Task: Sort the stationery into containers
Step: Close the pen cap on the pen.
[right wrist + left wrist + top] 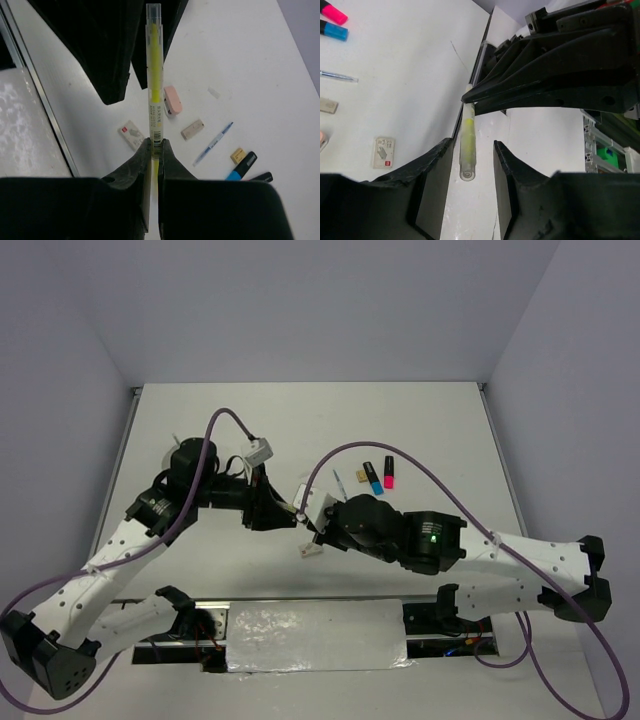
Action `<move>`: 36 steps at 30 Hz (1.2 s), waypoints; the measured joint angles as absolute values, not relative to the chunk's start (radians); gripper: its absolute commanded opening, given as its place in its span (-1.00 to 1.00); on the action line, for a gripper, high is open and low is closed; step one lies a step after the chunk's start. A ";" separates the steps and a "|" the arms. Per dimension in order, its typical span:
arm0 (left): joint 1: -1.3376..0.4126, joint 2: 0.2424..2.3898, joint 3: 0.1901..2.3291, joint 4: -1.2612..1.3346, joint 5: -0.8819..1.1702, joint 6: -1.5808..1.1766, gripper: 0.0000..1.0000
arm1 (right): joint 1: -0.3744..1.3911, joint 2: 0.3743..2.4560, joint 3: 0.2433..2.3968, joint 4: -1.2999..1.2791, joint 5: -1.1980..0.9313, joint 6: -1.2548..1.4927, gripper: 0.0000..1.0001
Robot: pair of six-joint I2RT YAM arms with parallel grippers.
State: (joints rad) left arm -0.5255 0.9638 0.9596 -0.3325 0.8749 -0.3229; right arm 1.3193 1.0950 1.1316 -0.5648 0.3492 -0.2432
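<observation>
The pen (154,75) hangs in the air between the two arms, its long axis running straight from one gripper to the other. The right gripper (155,150) pinches one end tight. The left gripper (471,149) sits with jaws spread around the other end, a gap on each side. The right arm alone seems to carry it; the left can likely draw back along that axis.

The pen (154,75) is frosted translucent plastic, the table (250,60) smooth matt.
</observation>
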 measured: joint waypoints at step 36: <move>-0.557 0.744 0.815 0.335 0.765 -0.673 0.26 | 1.319 0.867 0.934 -0.064 0.171 0.168 -1.00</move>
State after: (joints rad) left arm -0.5571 0.7441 0.8150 0.3347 0.7647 -0.6735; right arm 1.3193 0.8665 0.9340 -0.0639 0.1707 0.1677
